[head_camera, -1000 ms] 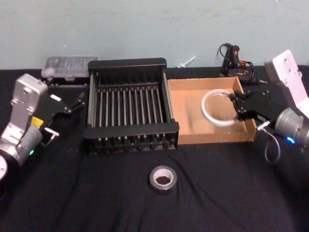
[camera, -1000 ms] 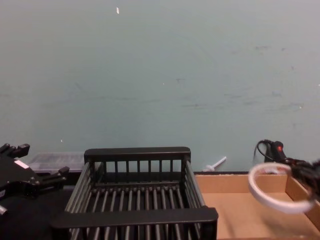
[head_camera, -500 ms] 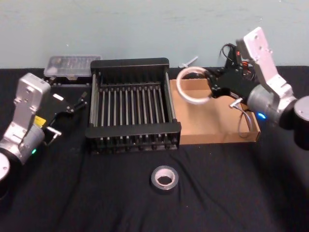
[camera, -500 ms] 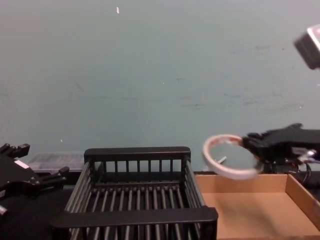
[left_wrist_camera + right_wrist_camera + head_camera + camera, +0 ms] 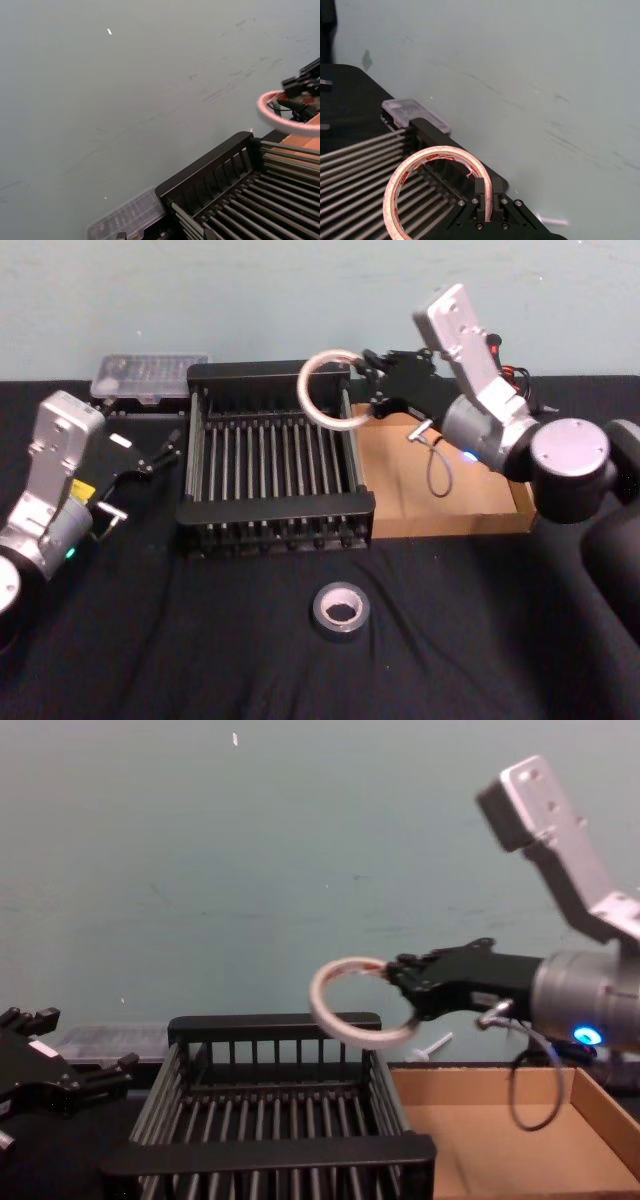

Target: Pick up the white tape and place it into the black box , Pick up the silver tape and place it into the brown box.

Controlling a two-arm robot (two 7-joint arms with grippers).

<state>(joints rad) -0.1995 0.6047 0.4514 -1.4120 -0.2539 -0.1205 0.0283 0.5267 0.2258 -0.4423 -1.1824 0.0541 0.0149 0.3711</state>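
Fingers of the right pincer (image 5: 372, 388) are clamped on the white tape (image 5: 327, 390), pinching its band at one side so the ring stands out ahead of them, in the air. In the right wrist view the two fingers (image 5: 479, 194) grip the band's edge and the red print on the roll's core shows. The tape hangs above the far right corner of the black box (image 5: 270, 518), over its rim, and touches nothing but the fingers; in the chest view the roll's lower part overlaps the right end of the box's back wall (image 5: 274, 1028). The right arm reaches in from the right across the brown box (image 5: 480, 508), which sits just beside the black box, their side walls touching or nearly so.

The silver tape (image 5: 340, 609) lies flat on the black bench cloth (image 5: 200, 640), in front of the two boxes and well apart from them, its hole facing up.

The left pincer (image 5: 155, 452) is parked at the left of the black box, off the bench surface, its fingers apart and holding nothing. A clear plastic case (image 5: 148, 375) sits behind it, by the wall at the box's far left corner.
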